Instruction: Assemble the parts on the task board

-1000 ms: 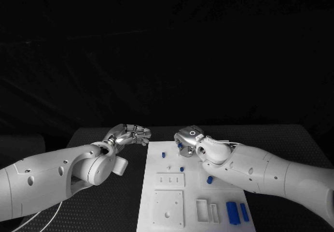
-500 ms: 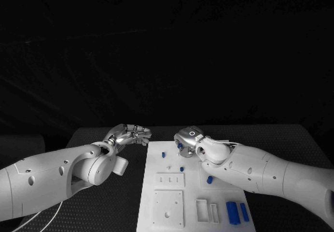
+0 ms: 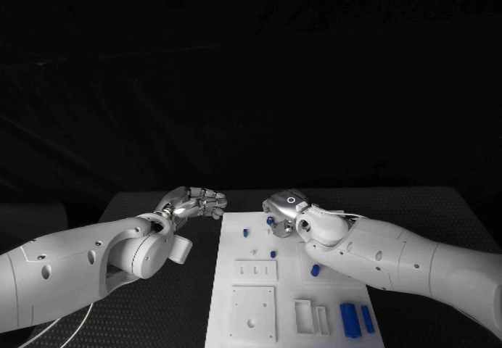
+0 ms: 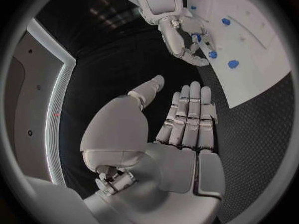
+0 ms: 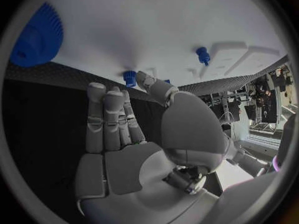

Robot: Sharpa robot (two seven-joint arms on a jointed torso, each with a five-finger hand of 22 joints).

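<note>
One white task board [image 3: 251, 304], two hands, about six visible blue parts [image 3: 350, 319].

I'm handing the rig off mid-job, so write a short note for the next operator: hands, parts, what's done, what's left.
Left hand: flat, holds nothing, over the table beside the board's far left corner.
Right hand: over the far end of the board, fingertips at a small blue peg; whether they pinch it is unclear.
Parts: blue pegs stand mid-board, blue blocks lie at the near right corner, and a blue gear is on the board.
Done: cannot confirm.
Left: blocks and probably more.
</note>
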